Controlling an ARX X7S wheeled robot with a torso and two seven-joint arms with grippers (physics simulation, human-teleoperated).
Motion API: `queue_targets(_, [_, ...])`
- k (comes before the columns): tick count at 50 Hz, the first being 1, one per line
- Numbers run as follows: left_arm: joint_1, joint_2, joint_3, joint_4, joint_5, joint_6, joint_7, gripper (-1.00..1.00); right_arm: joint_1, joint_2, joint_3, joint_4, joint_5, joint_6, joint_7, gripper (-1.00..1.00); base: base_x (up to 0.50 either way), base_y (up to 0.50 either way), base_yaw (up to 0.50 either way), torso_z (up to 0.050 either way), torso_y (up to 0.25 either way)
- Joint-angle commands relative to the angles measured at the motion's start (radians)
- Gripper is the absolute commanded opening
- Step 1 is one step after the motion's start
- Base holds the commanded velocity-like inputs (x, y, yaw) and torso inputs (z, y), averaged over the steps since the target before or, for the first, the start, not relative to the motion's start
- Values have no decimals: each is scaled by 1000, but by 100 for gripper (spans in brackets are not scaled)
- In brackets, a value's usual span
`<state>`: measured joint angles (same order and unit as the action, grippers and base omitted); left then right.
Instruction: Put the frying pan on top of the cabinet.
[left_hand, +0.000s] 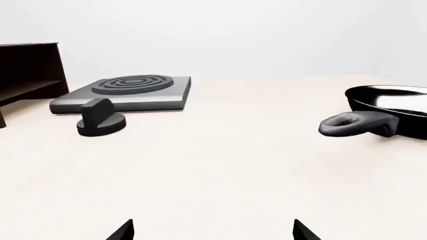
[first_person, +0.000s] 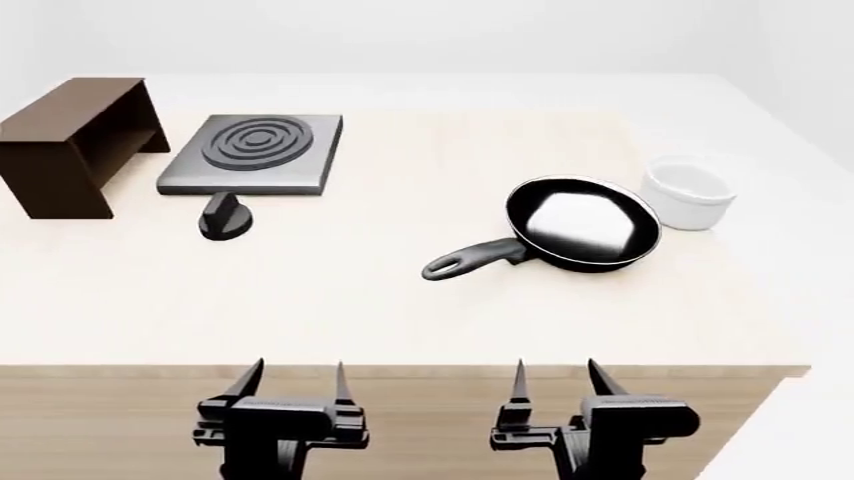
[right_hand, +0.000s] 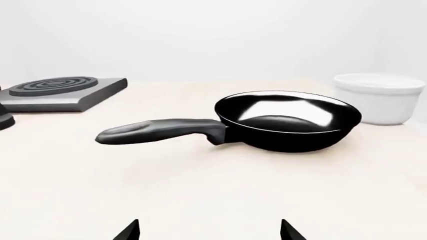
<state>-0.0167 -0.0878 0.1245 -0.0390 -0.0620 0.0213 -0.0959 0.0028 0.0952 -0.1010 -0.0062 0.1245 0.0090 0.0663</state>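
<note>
The frying pan (first_person: 581, 224), black with a shiny inside, lies on the table right of centre, its dark grey handle (first_person: 470, 260) pointing toward the front left. It also shows in the right wrist view (right_hand: 288, 120) and partly in the left wrist view (left_hand: 390, 107). The dark brown cabinet (first_person: 74, 143) stands at the far left, its open side facing the hotplate; its edge shows in the left wrist view (left_hand: 30, 70). My left gripper (first_person: 294, 385) and right gripper (first_person: 554, 382) are open and empty at the table's front edge, well short of the pan.
A grey square hotplate (first_person: 254, 152) with rings lies beside the cabinet, with a dark knob (first_person: 224, 217) standing in front of it. A white round bowl (first_person: 687, 194) stands just right of the pan. The table (first_person: 400, 310) ends at the front edge near the grippers.
</note>
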Motion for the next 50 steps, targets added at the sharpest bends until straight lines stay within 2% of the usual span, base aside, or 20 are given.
queue_targets(1, [-8,-19,13,35,-19,-58,-13,100,6,21,-17,-52,4,58,25,100,0,0,0,0,0])
queue_targets(3, [-19,-40,27,124,1,-147,-16,100,30,42,-3,-177,25,197,42,100,0,0,0,0,0])
queue_targets(4, [-43,-51,13,240,-27,-284,-15,100,44,59,13,-267,25,251,59,100,0,0,0,0,0])
queue_targets(5, [-67,-61,11,314,-8,-354,-35,100,66,70,30,-344,31,333,81,100,0,0,0,0,0])
queue_targets(9, [-147,-81,-18,526,-37,-580,-46,100,97,101,50,-546,26,478,130,100,0,0,0,0,0])
queue_targets(14, [-136,-84,-14,549,-50,-567,-40,100,40,108,67,-603,50,402,120,100,106,0,0,0,0])
queue_targets(50, [-119,-101,8,472,-58,-512,-60,100,51,135,40,-556,94,400,130,100,500,0,0,0,0])
